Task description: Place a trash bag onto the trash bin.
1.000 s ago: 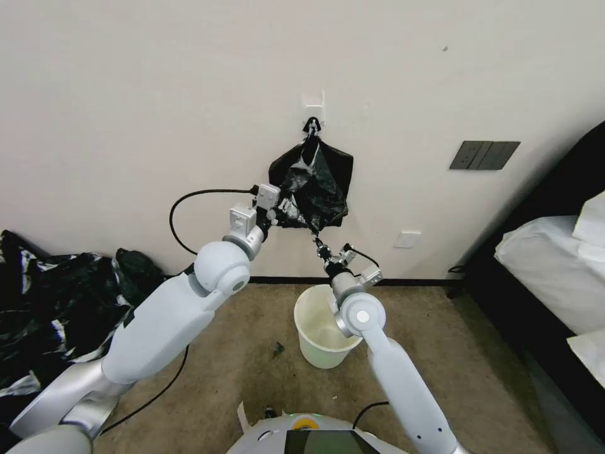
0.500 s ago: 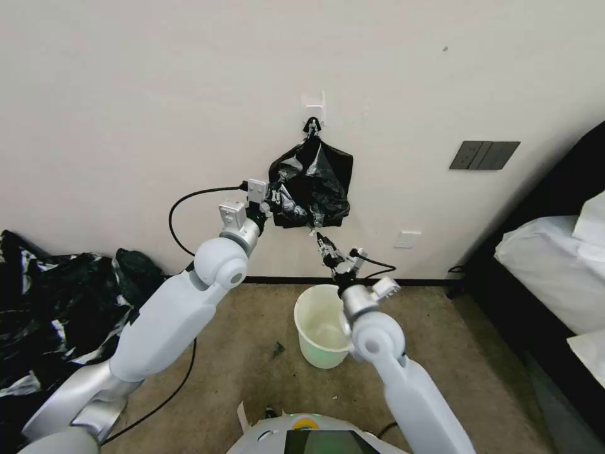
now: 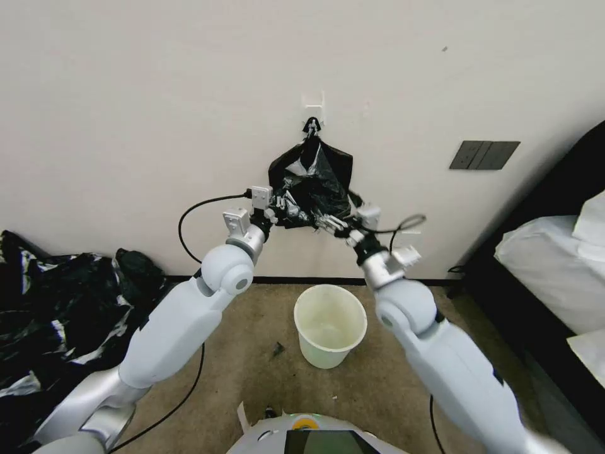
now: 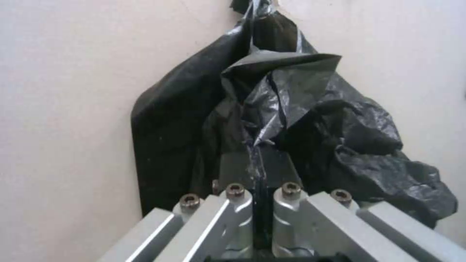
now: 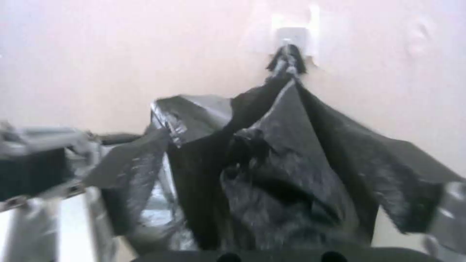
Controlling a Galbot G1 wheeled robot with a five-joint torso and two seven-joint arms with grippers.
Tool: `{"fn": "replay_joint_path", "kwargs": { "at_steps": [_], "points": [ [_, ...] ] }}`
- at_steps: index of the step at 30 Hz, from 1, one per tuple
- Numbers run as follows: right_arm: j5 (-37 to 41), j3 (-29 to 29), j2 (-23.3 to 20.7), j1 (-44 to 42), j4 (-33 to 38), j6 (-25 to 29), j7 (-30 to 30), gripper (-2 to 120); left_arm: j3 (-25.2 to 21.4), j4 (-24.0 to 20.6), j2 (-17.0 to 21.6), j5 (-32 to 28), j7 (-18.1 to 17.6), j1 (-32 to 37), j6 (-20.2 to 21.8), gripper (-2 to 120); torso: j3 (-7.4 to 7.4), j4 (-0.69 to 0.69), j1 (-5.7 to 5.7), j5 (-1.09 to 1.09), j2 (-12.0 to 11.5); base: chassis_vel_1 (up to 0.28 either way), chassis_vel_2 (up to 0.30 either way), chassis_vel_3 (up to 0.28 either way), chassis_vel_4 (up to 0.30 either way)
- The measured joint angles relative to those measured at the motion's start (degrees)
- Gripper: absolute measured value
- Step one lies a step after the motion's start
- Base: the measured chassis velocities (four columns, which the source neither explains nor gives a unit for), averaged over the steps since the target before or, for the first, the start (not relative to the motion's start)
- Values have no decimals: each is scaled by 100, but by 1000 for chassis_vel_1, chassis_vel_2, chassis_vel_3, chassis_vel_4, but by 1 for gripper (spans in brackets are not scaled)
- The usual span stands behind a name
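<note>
Bag [image 3: 310, 183]: hangs from the wall hook [image 3: 312, 113], straight above the bin [image 3: 329, 324], so not on it yet.
Left gripper [image 3: 280, 211]: at the bag's lower left corner, fingers pinched together on a fold of plastic.
Right gripper [image 3: 332, 222]: at the bag's lower edge; its fingers are wide open.
Bin: on the floor, empty, no liner.
Left to do: unhook the bag, open it, fit it over the bin's rim, I'd say.

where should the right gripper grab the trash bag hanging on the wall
Grip the trash bag at its loose lower right edge, coming from the right, level with the wall. Its top is pinched on the hook, and the left gripper is shut on the lower left corner, so only the right side hangs free.
</note>
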Motion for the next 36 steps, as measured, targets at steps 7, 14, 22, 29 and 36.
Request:
{"fn": "replay_joint_path", "kwargs": {
  "at_steps": [7,14,22,29,36],
  "points": [
    [-545,-1046,138,878,-663,-963,429,99,2,-29,12,6,-2,-39,1,0,1,-1,0,0,0,0,0,0,0],
    [-941,-1222,253,1135,-1092,-1121,678,93,-52,-135,108,-17,18,3,1,0,1,-1,0,-1,0,0,0,0,0],
    [-1134,-1333,186,1339,-895,-1363,795,92,-104,-188,214,-32,47,94,0,0,0,-2,0,-1,0,0,0,0,0],
    [-1177,-1824,41,1685,-852,-1996,1017,95,-76,-138,151,-30,54,47,-2,0,0,-1,0,0,0,0,0,0,0],
    [-1532,-2038,-160,1975,-902,-2663,933,100,-38,-123,84,-18,61,24,-4,0,0,-2,0,0,0,0,0,0,0]
  ]
}}
